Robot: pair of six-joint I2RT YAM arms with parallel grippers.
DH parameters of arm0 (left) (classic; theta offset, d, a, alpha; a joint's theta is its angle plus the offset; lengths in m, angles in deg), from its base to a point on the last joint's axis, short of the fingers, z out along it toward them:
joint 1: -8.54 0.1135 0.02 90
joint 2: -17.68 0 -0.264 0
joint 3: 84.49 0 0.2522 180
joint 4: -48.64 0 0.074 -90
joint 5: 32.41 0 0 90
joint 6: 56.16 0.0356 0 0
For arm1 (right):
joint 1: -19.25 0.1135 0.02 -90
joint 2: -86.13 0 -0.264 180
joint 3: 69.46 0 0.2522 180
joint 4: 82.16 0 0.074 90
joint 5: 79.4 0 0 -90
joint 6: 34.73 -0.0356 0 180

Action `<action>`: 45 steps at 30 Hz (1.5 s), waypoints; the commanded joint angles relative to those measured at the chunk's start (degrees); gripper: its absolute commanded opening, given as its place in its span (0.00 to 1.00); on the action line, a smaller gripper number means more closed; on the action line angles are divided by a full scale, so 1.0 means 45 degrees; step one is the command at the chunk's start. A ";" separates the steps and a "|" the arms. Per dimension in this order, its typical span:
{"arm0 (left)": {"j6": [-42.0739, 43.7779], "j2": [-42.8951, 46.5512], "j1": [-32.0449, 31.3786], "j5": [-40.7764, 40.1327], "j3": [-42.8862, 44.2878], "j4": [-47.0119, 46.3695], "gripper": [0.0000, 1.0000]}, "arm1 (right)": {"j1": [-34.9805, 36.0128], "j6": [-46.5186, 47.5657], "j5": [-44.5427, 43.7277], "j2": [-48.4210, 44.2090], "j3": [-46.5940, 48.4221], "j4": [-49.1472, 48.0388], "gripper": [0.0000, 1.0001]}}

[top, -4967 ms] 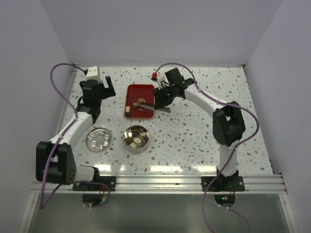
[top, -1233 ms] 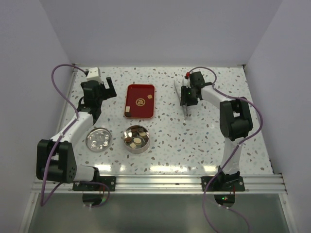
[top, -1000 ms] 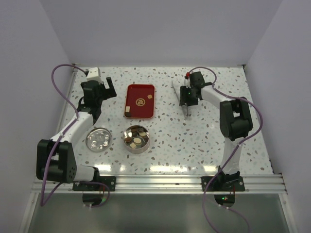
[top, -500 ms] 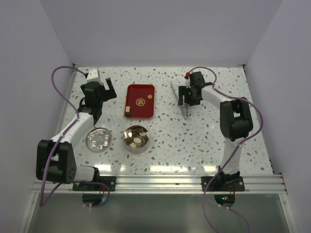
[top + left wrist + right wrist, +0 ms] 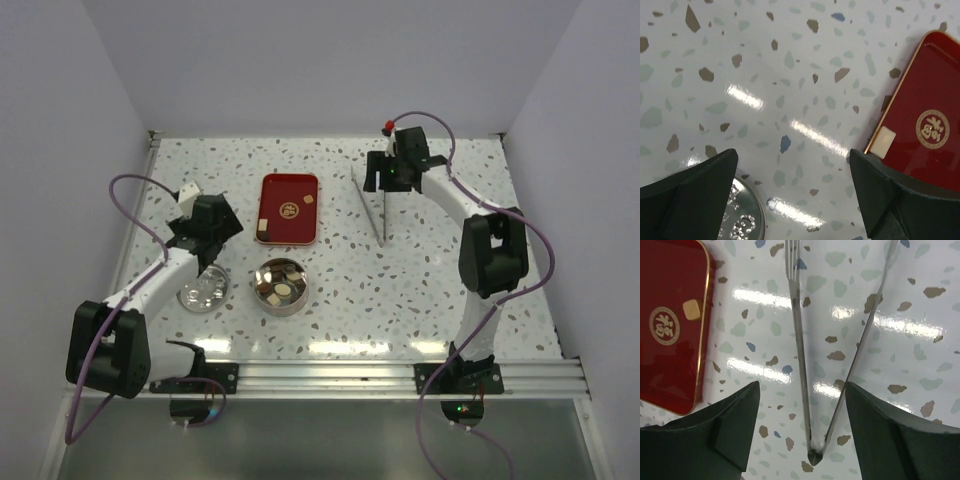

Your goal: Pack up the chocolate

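Most chocolate (image 5: 282, 283) in round tin (image 5: 280, 307), just arm-side of red tray (image 5: 285, 185); tan piece, cream piece and dark brown piece on tray; left claw (image 5: 792, 155) spread wide, empty, left of tray, near lid (image 5: 203, 290); right claw (image 5: 801, 390) apart, empty, right of tray, over tongs (image 5: 799, 340) lying on desk (image 5: 420, 290)

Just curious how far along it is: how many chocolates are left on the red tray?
3: a tan piece near the tray's far right, a pale one at its near left edge, a dark brown one just arm-side of the pale one. None seem hidden.
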 commanded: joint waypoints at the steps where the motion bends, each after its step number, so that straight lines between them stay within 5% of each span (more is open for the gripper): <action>1: -0.2089 0.0419 -0.0309 -0.0270 -0.0565 0.1200 0.99 | -0.0023 -0.0094 0.0615 -0.0248 0.0751 -0.0895 0.72; 13: -0.3164 -0.0283 -0.0329 0.1215 -0.1504 0.0457 0.82 | -0.0043 -0.0213 0.0832 -0.0715 0.0185 -0.1502 0.70; 26: -0.3946 -0.0049 -0.0407 0.1118 -0.2148 0.1278 0.79 | -0.0141 -0.0251 0.1085 -0.0853 -0.0010 -0.1580 0.69; 45: -0.3908 -0.0811 -0.0388 0.0883 -0.2207 0.1591 0.49 | -0.0239 -0.0349 0.1300 -0.1029 -0.0440 -0.2107 0.69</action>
